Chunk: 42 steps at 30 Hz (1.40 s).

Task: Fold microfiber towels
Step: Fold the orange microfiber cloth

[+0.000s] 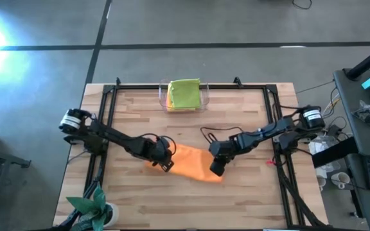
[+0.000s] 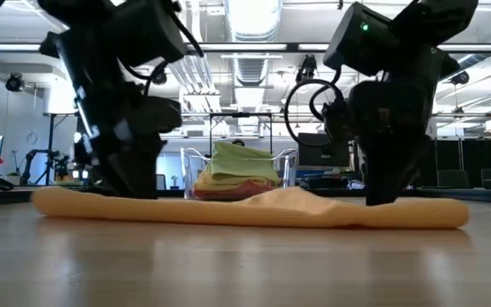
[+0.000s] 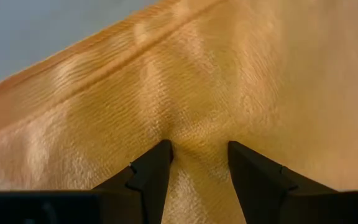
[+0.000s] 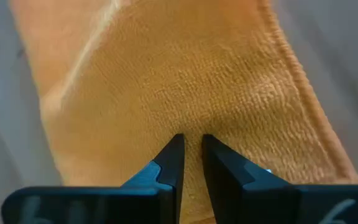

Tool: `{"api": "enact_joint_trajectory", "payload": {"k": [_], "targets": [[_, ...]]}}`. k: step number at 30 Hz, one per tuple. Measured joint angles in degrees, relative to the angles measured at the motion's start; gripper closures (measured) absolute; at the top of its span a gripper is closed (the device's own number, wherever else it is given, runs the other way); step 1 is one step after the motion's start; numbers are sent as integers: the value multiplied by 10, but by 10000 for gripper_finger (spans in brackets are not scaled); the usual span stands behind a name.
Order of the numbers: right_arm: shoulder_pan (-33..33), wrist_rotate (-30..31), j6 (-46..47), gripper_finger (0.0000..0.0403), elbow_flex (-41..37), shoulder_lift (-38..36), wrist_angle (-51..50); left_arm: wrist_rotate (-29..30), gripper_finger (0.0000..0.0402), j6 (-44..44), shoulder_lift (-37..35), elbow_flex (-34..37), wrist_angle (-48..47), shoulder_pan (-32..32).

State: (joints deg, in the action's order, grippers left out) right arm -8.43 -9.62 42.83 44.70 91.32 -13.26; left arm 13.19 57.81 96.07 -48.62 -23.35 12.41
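Observation:
An orange microfiber towel [image 1: 191, 163] lies along the middle of the table, with a low hump [image 2: 284, 198] near its centre. My left gripper [image 1: 166, 163] is down on the towel's left end, and my right gripper [image 1: 216, 168] is down on its right end. The left is part open, and the right is nearly shut on the orange cloth. More towels sit folded in a clear tray [image 1: 204, 102] at the far edge, a lime green one [image 1: 185, 93] on top. My left gripper is part open over a puckered bit of the orange cloth [image 3: 197, 134], its two fingertips apart, at the towel's left end. It comes from above, slanting down. The towel lies on the table, slack. My right gripper pinches the orange cloth [image 4: 192, 127] between its two nearly closed fingertips, a little in from the hemmed edge [image 4: 303, 81] at the towel's right end. It slants down from above. The cloth rests on the table.
The clear tray with its stacked towels [image 2: 237, 175] stands at the middle of the far edge. A small potted plant [image 1: 92, 208] is at the near left corner. A black frame [image 1: 108, 109] borders the table's left, right and far sides. Bare wood [image 1: 191, 205] lies near the front.

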Motion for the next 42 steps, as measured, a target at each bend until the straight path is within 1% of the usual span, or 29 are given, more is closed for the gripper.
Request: {"api": "enact_joint_trajectory", "payload": {"k": [3, 7, 12, 15, 17, 19, 21, 25, 27, 31, 33, 35, 38, 42], "targets": [[-11, -29, 7, 350, 12, 11, -5, 21, 251, -41, 9, 0, 3, -21], [-19, -53, 14, 350, 37, 15, -12, 68, 251, -104, 8, 1, 2, -55], [-18, -60, 9, 350, 70, 1, -30, 67, 251, -171, -10, -4, -11, -104], [-18, -53, 4, 350, 89, -19, -71, 56, 251, -179, -34, -17, -11, -117], [-18, -35, 0, 349, 99, -34, -103, 51, 251, -179, -52, -26, -12, -117], [-19, -7, 0, 349, 108, -54, -138, 50, 251, -174, -63, -32, -1, -110], [-20, 20, 1, 349, 113, -83, -158, 50, 251, -154, -74, -35, 30, -98], [-20, 60, 27, 349, 109, -131, -167, 50, 251, -147, -76, -35, 165, -54], [-20, 75, 43, 349, 108, -156, -166, 51, 251, -146, -63, -36, 242, -32], [-20, 99, 73, 349, 106, -187, -167, 63, 251, -146, -30, -40, 346, 8], [-20, 102, 76, 349, 106, -195, -166, 72, 251, -146, -11, -47, 370, 23], [-20, 103, 76, 349, 107, -198, -166, 84, 251, -147, 9, -57, 368, 34], [-20, 103, 73, 349, 108, -199, -166, 84, 251, -147, 45, -75, 370, 47], [-20, 103, 38, 349, 108, -196, -166, 85, 251, -146, 99, -99, 369, 54]]}}
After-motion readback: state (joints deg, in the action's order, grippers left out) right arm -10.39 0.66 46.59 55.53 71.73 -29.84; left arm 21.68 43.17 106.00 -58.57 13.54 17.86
